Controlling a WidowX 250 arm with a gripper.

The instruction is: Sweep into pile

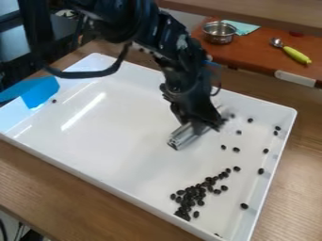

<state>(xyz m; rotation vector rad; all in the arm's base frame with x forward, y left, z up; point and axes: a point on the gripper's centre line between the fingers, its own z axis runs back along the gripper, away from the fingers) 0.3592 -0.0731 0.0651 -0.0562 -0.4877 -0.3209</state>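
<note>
My gripper (pixel 204 124) is over the right half of a white tray (pixel 107 127), low at its floor, shut on a silver metal bar (pixel 183 136). The bar lies slanted, its near end pointing down and left. Dark beans (pixel 195 194) form an elongated heap near the tray's front right corner, trailing up and right. Several loose beans are scattered between the gripper and the right wall, and one bean (pixel 54 101) is at the far left. The gripper hides part of the bar.
A blue object (pixel 39 92) rests over the tray's left corner. Behind the tray, a metal pot (pixel 219 32), a light green cloth (pixel 242 27) and a spoon with a yellow-green handle (pixel 295 54) are on a reddish-brown surface. The tray has raised walls.
</note>
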